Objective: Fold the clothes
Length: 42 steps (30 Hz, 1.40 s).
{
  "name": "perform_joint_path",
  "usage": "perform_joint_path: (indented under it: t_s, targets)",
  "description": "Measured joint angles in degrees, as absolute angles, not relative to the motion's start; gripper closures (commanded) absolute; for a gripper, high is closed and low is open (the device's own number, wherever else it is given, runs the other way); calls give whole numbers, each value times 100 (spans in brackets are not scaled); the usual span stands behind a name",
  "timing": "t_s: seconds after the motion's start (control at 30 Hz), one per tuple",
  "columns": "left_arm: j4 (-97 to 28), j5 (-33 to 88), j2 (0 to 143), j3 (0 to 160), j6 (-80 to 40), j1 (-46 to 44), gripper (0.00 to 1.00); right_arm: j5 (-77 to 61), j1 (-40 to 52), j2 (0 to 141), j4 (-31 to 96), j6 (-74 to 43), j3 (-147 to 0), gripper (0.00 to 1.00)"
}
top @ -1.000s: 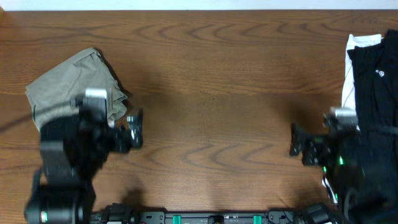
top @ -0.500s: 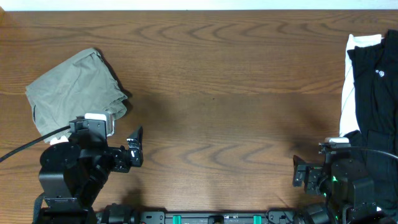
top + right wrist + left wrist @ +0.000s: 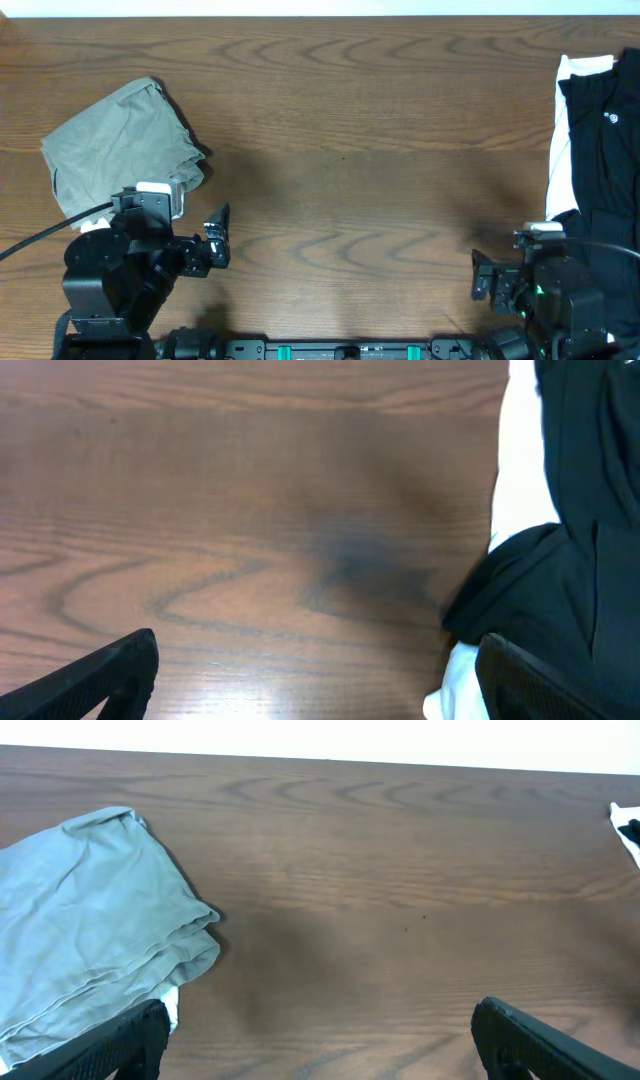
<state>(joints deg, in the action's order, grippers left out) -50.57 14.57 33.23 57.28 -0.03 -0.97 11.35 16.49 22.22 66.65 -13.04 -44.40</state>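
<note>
On the left side of the table point(image 3: 350, 120) lie the shorts point(image 3: 120, 140). They are folded into a soft, lumpy square, with the layers stacked at the edge that faces the middle of the table. Nothing is holding them.

The left gripper point(image 3: 218, 232) sits just beside the near corner of the shorts. It does not seem to touch them. Its jaws are wide open and hold nothing. The right gripper point(image 3: 482, 285) is far over on the other side, low by the near edge. Its jaws are wide open too, and they are empty. Right next to it lies a black cloth point(image 3: 600, 140) on top of a white cloth point(image 3: 575, 68).

I think the folding looks mostly done, but the pile is loose. Here is what could go wrong:

- If the left arm swings across the shorts, a finger could catch the stacked edge and pull the fold open.
- If it grabs only the top layer, that layer could lift and the rest could slide out.
- If the right arm turns toward its own side, it could snag the black cloth and drag it along.
</note>
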Motion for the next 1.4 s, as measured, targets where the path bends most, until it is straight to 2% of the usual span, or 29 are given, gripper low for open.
perform_joint_path:
  t_s: [0.2, 0.43, 0.63, 0.9, 1.4]
  targets:
    - [-5057, 1455, 3323, 5725, -3, -97, 2, 1146, 1256, 1391, 6014, -1299, -4226, 1]
    - [-5063, 1455, 3326, 5721, -3, -97, 2, 1098, 607, 104, 4842, -1293, -3006, 1]
    - [-5063, 1455, 3326, 5721, -5, -97, 2, 773, 132, 95, 2768, -840, -1802, 1]
    - [-5061, 1455, 3328, 5719, -5, -97, 2, 613, 64, 67, 425, -132, -405, 1]
    - [-5061, 1455, 3328, 5719, -3, -97, 2, 274, 54, 67, 399, 56, -58, 1]
